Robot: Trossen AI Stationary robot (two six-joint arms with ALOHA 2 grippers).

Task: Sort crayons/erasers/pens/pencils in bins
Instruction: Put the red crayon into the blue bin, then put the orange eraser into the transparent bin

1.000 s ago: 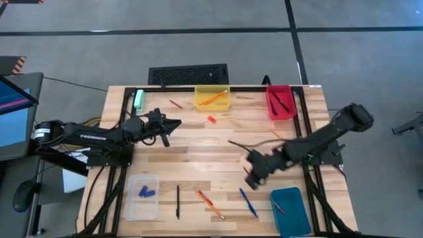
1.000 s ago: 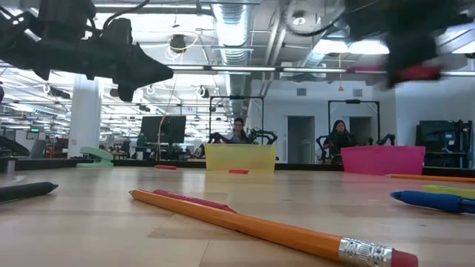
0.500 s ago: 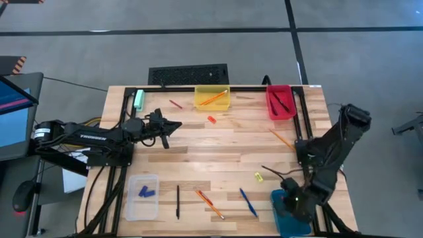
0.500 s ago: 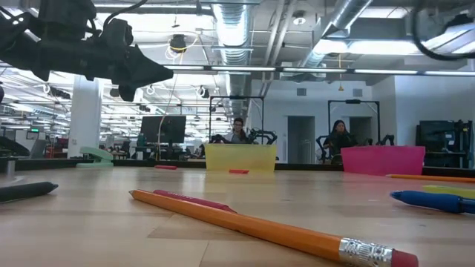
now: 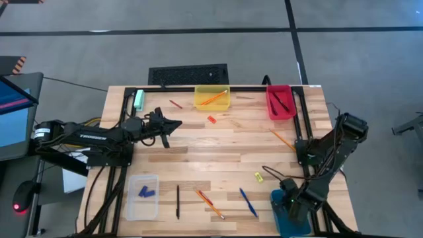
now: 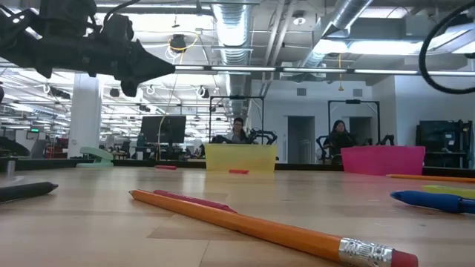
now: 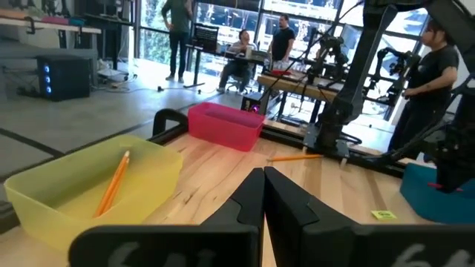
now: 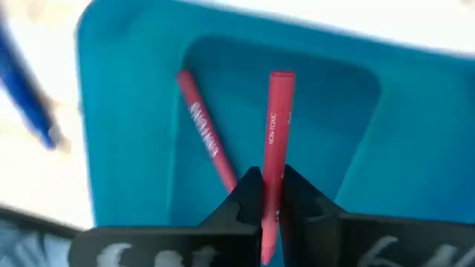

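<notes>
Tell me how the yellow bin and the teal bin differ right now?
The yellow bin stands at the table's far edge with nothing over it; the teal bin sits at the near right corner under the right claw. The yellow bin holds an orange pencil; the teal bin holds a red crayon, and the claw grips a second crayon above it. Both are small rectangular trays.

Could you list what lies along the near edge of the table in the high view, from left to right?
Clear bin holding blue erasers → black pen → orange pencil → blue pen → teal bin, with the right pincer over it.
</notes>
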